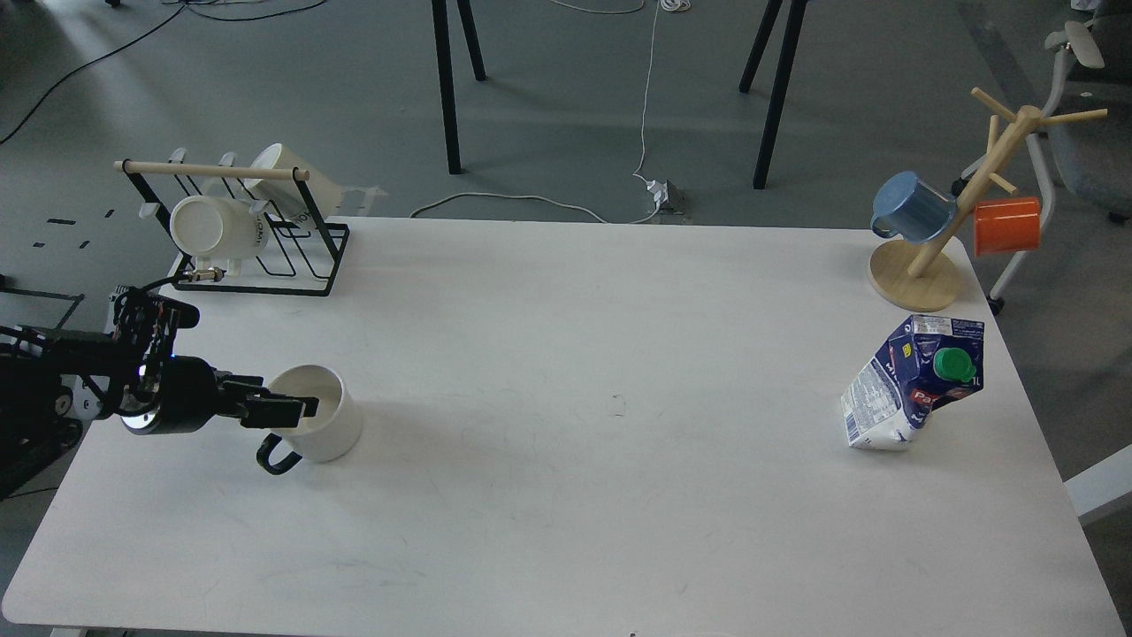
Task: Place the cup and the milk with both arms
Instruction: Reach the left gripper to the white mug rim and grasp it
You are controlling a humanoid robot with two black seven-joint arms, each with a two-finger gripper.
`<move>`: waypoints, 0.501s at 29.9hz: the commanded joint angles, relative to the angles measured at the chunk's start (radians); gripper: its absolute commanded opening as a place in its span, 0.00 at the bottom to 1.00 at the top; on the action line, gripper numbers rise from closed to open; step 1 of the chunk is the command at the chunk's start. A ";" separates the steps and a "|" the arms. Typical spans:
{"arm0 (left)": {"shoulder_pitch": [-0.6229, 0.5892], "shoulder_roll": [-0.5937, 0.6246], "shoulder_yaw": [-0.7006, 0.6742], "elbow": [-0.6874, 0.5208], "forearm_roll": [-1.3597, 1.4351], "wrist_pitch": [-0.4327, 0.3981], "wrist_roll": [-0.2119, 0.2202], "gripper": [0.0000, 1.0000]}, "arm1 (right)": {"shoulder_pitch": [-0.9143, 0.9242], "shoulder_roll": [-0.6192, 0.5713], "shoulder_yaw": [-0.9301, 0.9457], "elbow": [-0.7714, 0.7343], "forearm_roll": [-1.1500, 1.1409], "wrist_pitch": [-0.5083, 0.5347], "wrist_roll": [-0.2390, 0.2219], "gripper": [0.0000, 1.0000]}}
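A white cup [320,423] with a dark handle stands upright on the white table [566,495] at the left. My left gripper [287,411] comes in from the left at rim height. One finger reaches over the cup's near rim into its opening, and the jaws look open around the cup's left wall. A blue and white milk carton [911,382] with a green cap stands upright near the table's right edge. My right arm is out of view.
A black wire rack [256,257] with two white mugs stands at the back left. A wooden mug tree [920,270] with a blue mug [911,208] and an orange mug [1006,225] stands at the back right, just behind the carton.
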 commanded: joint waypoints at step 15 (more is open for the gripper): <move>-0.001 -0.053 0.006 0.050 -0.003 0.007 0.000 0.05 | -0.023 -0.008 0.034 -0.003 0.001 0.000 0.022 0.96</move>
